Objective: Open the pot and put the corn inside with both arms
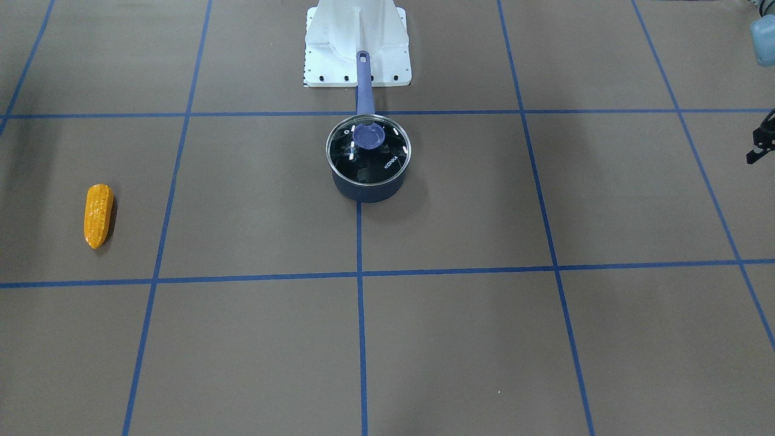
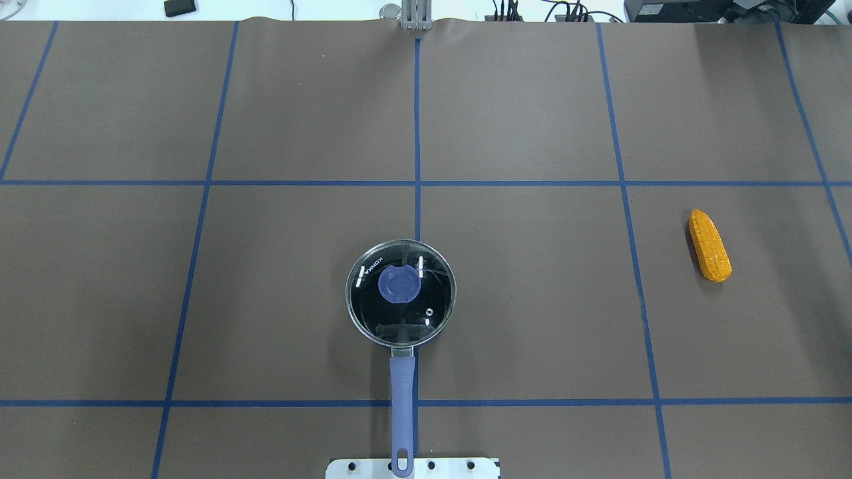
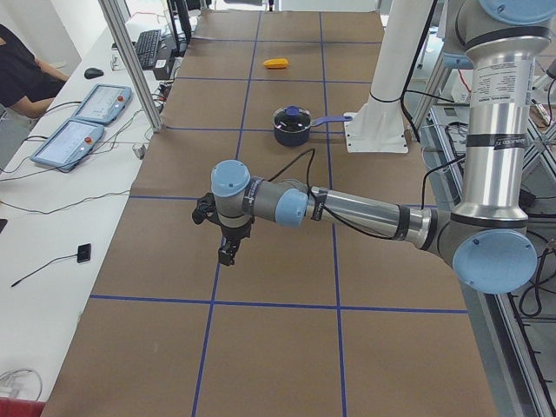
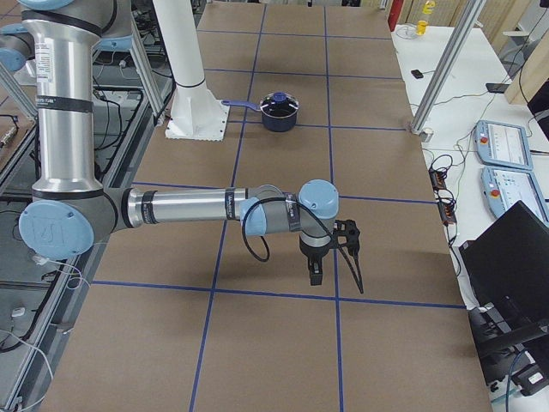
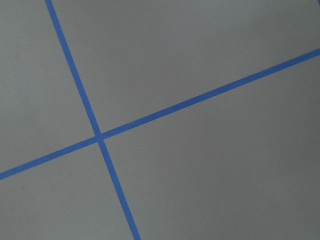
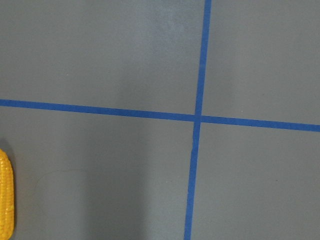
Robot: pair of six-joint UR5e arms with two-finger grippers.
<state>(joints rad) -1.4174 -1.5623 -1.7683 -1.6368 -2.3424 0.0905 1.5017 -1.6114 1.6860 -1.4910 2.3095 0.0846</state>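
Observation:
The dark navy pot (image 1: 369,188) stands at the table's middle near the robot's base, its periwinkle handle (image 2: 401,399) pointing at the base. The glass lid (image 2: 432,319) with a blue knob (image 2: 398,285) lies shut on it. The corn (image 2: 709,245) lies on the table far to the robot's right; its edge shows in the right wrist view (image 6: 5,200). My left gripper (image 3: 228,254) hangs over the table's left end, far from the pot. My right gripper (image 4: 315,275) hangs over the right end, near the corn. I cannot tell whether either is open.
The white base plate (image 1: 357,66) sits behind the pot's handle. Blue tape lines (image 2: 417,133) grid the brown table. Control pendants (image 3: 78,122) and cables lie on the white side bench. A person (image 3: 22,78) sits beyond it.

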